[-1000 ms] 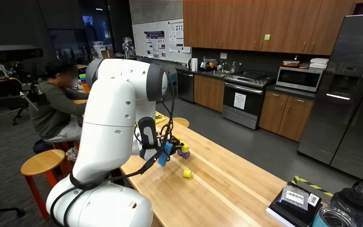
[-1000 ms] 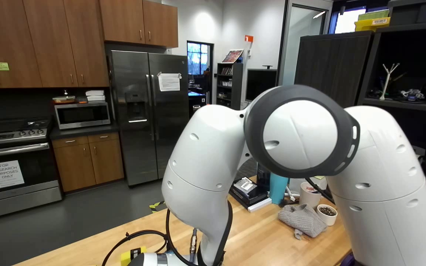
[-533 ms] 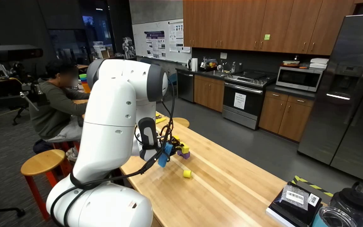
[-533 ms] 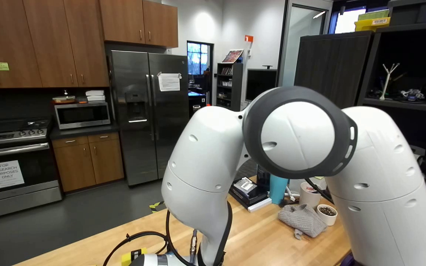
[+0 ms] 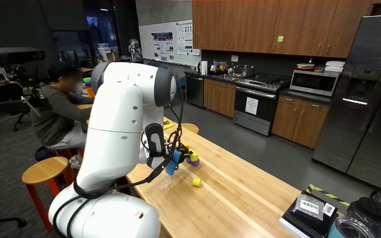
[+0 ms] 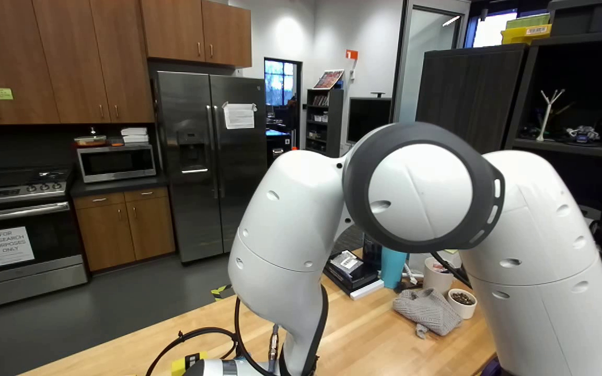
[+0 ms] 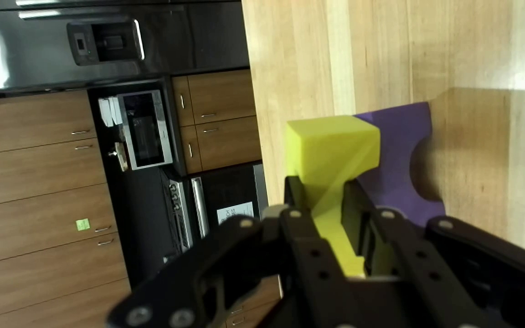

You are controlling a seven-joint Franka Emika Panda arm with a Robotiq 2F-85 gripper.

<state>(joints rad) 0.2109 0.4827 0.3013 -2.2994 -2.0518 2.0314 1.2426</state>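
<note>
I had my gripper [image 7: 322, 184] narrowed onto the yellow block [image 7: 333, 141], one of its fingers [image 7: 353, 205] against each side of the block's middle. The yellow block was right over the purple arch [image 7: 394, 136]. Whether the two touched I could not tell: in the wrist view the yellow block covered part of the purple arch, and in an exterior view, where the table [image 5: 236, 198] ran beneath the purple arch, no clear gap showed between them.

For a good hold there, I judged, the squeeze needed to be even and free of twist, so that the yellow block sat square to the purple arch. The finger nearer the purple arch called for the most care, as a small drift could have nudged it askew.

The yellow block's long axis ran crosswise to my fingers, roughly level, I judged. One end jutted clear of them over the purple arch; the other was mostly masked. The yellow block's hollowed side seemed to face the purple arch, whose own opening faced the table. A yellow cylinder [image 5: 196, 182] lay apart from the purple arch.
</note>
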